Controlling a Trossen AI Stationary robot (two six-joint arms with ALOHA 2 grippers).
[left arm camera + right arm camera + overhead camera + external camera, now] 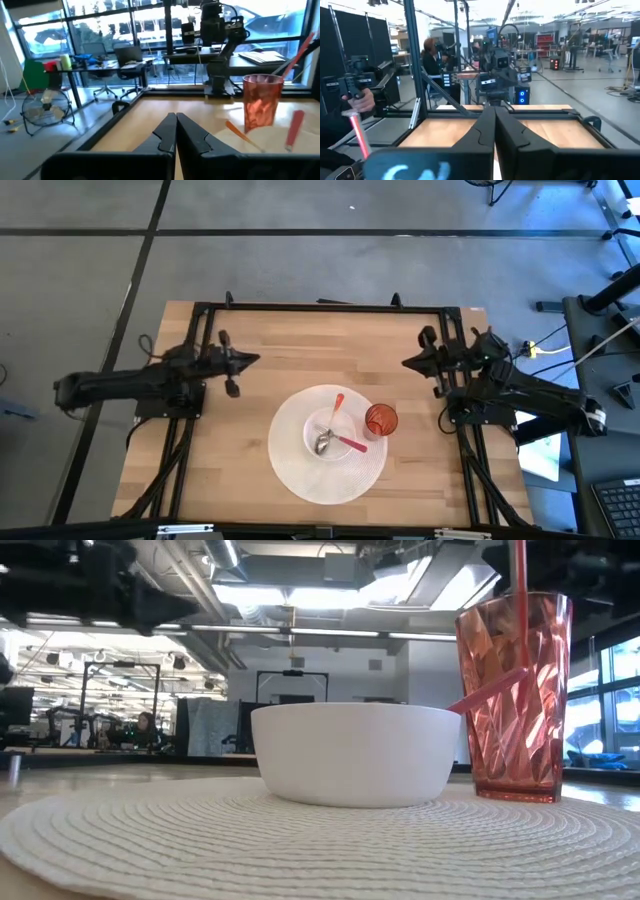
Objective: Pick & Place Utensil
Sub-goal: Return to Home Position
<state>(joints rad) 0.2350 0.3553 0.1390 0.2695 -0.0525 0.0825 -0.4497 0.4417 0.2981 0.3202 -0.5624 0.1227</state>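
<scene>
Left tool (pixel 243 361) and right tool (pixel 408 363) hang empty, fingers pressed together, at opposite sides of the bench (pixel 300 340). Between them and well apart from both, the white bowl (pixel 312 423) on the white mat (pixel 295 475) holds the orange spoon (pixel 337 406) and pink fork (pixel 354 445), with the red cup (pixel 381 420) just beside it. To home well, each arm should probably fold back slowly, clear of the cup.
</scene>
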